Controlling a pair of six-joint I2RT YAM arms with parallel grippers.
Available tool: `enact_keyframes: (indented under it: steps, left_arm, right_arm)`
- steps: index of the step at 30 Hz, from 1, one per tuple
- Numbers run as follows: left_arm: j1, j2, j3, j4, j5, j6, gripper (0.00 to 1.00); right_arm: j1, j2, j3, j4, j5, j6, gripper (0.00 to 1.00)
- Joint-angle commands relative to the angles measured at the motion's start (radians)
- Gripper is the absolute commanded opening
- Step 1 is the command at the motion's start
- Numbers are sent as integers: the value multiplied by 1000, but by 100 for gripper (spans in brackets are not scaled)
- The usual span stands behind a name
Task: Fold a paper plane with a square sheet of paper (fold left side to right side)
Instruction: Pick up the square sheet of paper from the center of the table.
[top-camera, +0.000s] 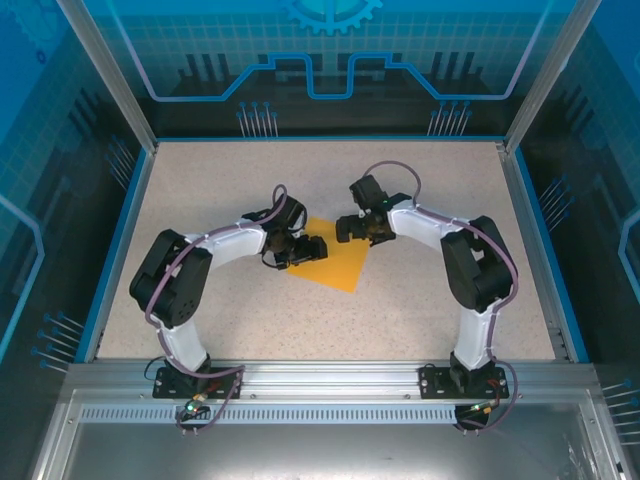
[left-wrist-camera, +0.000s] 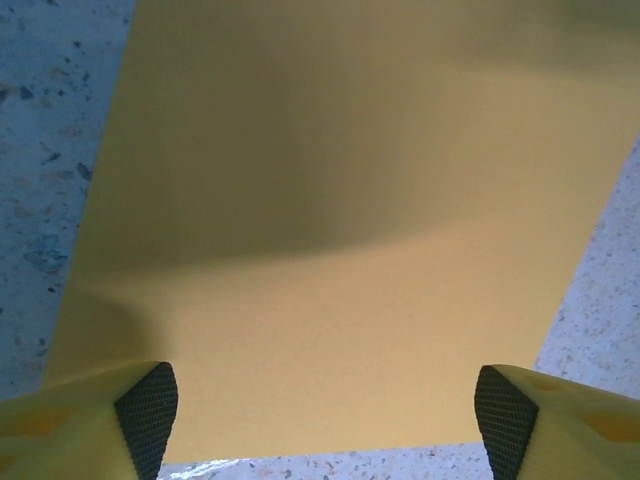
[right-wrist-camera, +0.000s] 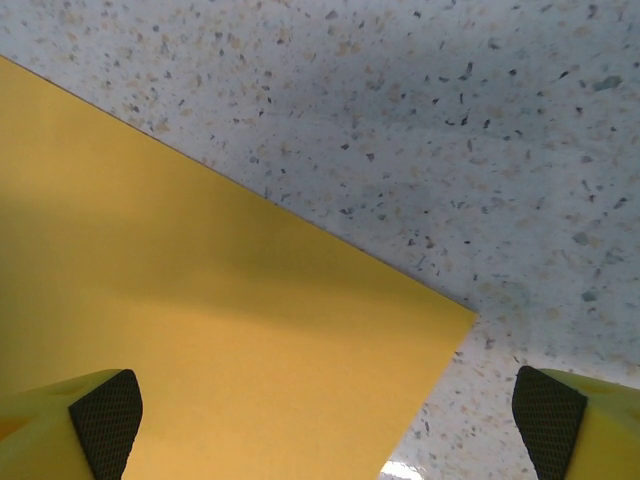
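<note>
so, from the left: the left gripper (top-camera: 306, 249) hangs low over the left part of the square sheet of paper (top-camera: 345, 268), jaws spread wide and gripping nothing. in its wrist view the pads (left-wrist-camera: 147, 415) stand over the paper, close to the sheet's near edge. that looks like a set-up for catching this side, to carry it across.

the sheet lies flat and unfolded in the middle of the table (top-camera: 230, 320), turned cornerwise to the arms.

further right, the right gripper (top-camera: 350, 228) is also wide open and empty. it is above the sheet's far right edge, with one pad (right-wrist-camera: 107, 420) over paper and the other over bare table, a corner between them. probably it waits to steady that side.

speckled table lies bare all round, the blue rim well apart. the tight spot is between the two grippers, which stand near each other.
</note>
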Motion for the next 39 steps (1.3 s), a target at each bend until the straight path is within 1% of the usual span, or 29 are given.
enact_keyframes:
  steps: [1, 7, 11, 16, 20, 23, 26, 34, 36, 39]
  left_arm:
    - [3, 30, -11, 1, 19, 16, 79]
    - [4, 61, -15, 2, 21, 9, 72]
    - [3, 77, -17, 4, 21, 7, 69]
    - [3, 85, -20, 11, 21, 3, 64]
    - [3, 79, -21, 11, 19, 1, 62]
    - [4, 64, -30, 23, 19, -3, 61]
    - [3, 40, -42, 40, 21, -5, 61]
    - [6, -24, -68, 77, 37, -4, 62]
    - [7, -68, -91, 101, 35, -9, 62]
    - [23, -149, -131, 127, 40, -16, 64]
  right_arm:
    - [17, 37, 39, -49, 27, 19, 99]
    - [38, 94, 62, -70, 17, 19, 99]
    - [55, 118, 65, -75, -7, 16, 99]
    - [79, 109, 57, -69, -70, 13, 99]
    - [97, 93, 59, -81, -81, 7, 98]
    - [102, 84, 56, -86, -103, -4, 93]
    - [102, 77, 49, -79, -143, -22, 84]
    - [97, 60, 45, -86, -253, -72, 52]
    - [93, 56, 44, -87, -285, -79, 44]
    - [81, 33, 25, -64, -340, -84, 38]
